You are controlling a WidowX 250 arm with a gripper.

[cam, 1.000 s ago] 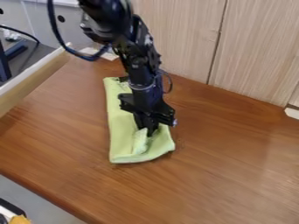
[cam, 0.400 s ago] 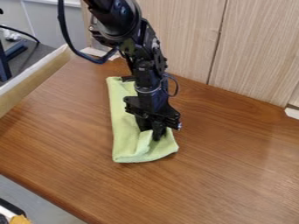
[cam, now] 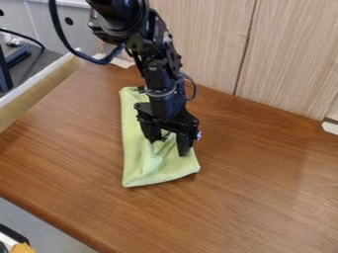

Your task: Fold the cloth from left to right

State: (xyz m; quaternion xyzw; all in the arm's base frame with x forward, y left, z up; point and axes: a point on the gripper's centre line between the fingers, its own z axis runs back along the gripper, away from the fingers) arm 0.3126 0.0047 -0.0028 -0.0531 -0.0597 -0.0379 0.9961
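Finishing fold, likely; black two-finger gripper (cam: 169, 147) spread wide at light-green fabric cloth (cam: 136, 160); next needs lift clear.

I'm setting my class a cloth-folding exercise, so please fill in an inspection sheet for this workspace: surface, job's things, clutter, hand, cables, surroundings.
Surface: brown wood-grain tabletop.
Job's things: green cloth lying long and narrow, its near part creased; whether the fold is finished, I cannot tell.
Clutter: yellow-orange item at the lower left corner, off the tabletop; I cannot tell what it is.
Hand: over the cloth's near part, fingers apart.
Cables: thick dark cable looping beside the arm; thinner dark cable at upper left.
Surroundings: pale wood-grain panels behind; light wooden rail at left.
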